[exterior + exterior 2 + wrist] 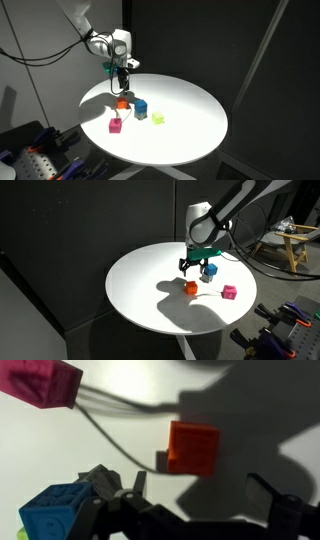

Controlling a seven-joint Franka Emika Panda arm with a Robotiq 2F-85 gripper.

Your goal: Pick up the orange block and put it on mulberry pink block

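Note:
The orange block (123,103) sits on the round white table (190,125), also shown in the other exterior view (190,287) and at the centre of the wrist view (194,448). The mulberry pink block (116,124) lies apart from it nearer the table's edge, and shows in the other exterior view (229,292) and at the wrist view's top left (45,382). My gripper (205,495) is open and empty. It hovers just above the orange block in both exterior views (122,72) (195,268).
A blue block (141,107) (50,515) on top of a grey one stands right beside the orange block. A yellow-green block (157,118) lies past it. Thin grey lines (100,415) run across the table between the pink and orange blocks. Dark curtains surround the table.

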